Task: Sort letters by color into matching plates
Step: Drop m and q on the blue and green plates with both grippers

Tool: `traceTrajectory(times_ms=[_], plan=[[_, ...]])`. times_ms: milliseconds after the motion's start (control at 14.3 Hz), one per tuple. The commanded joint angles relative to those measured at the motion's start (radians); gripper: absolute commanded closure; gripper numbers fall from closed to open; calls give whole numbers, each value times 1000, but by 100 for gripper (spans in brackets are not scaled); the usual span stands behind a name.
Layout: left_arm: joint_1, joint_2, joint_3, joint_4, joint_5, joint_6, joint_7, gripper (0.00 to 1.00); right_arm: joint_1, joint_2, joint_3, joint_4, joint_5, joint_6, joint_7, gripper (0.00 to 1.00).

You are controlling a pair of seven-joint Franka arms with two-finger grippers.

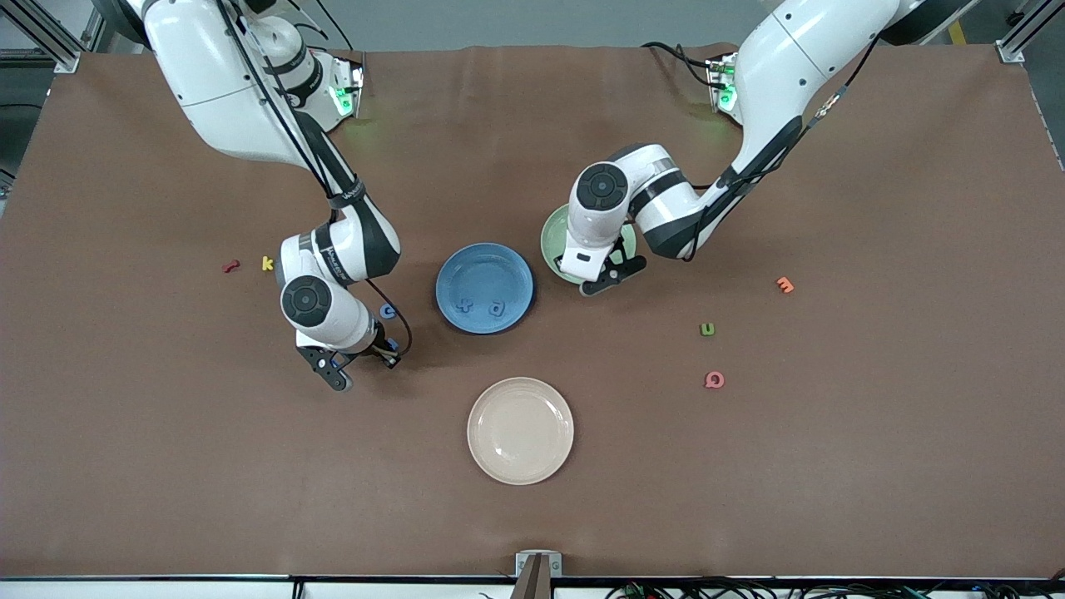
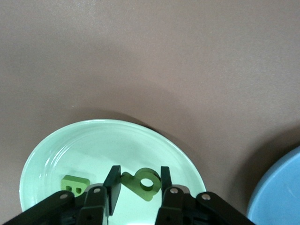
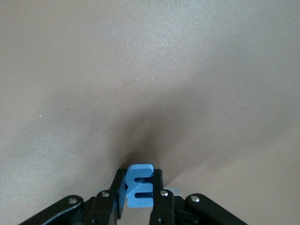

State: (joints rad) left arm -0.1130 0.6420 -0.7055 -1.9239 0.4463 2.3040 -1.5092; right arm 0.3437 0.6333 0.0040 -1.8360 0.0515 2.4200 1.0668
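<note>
Front view: we see the right gripper (image 1: 359,363) low at the table, toward the right arm's end from the blue plate (image 1: 485,288), where two blue letters already lie; the left gripper (image 1: 611,274) hangs over the green plate (image 1: 555,241). Left wrist view: its jaws hold a green letter (image 2: 143,184) over that plate. Right wrist view: the jaws are clamped on a blue letter (image 3: 139,191); we judge its carry runs toward the blue plate.

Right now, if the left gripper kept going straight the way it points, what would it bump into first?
Probably the pale green plate underneath. The left gripper hangs over that plate, pointing down; how high it hangs is hard to tell.
</note>
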Motion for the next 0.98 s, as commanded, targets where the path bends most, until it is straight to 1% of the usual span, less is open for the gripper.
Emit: traceTrajectory(times_ms=[0, 70, 139, 209, 418, 558, 697, 837, 906], plan=[[-8, 7, 6, 13, 3, -12, 0, 72, 3, -3, -10, -19, -25, -16, 18, 100], [-8, 5, 6, 13, 5, -12, 0, 45, 5, -13, -9, -16, -24, -34, 18, 100], [-7, 4, 6, 13, 3, -12, 1, 14, 5, -24, -6, -6, -21, -74, 19, 100], [-7, -1, 4, 13, 3, -12, 3, 9, 8, -43, -1, 9, -18, -117, 31, 100], [7, -21, 3, 8, -3, -12, 7, 8, 76, -104, 1, 41, -10, -247, 135, 100], [21, -34, 3, 5, -4, -12, 14, 8, 135, -141, 8, 41, 4, -285, 215, 100], [58, -47, 3, -1, -4, -12, 42, 8, 201, -149, 22, 43, 8, -283, 330, 100], [104, -57, 3, -3, -4, -12, 139, 8, 286, -141, 27, 40, 10, -234, 430, 100], [133, -71, 3, -10, -4, -12, 218, 8, 314, -138, 25, 37, 8, -207, 470, 100]])
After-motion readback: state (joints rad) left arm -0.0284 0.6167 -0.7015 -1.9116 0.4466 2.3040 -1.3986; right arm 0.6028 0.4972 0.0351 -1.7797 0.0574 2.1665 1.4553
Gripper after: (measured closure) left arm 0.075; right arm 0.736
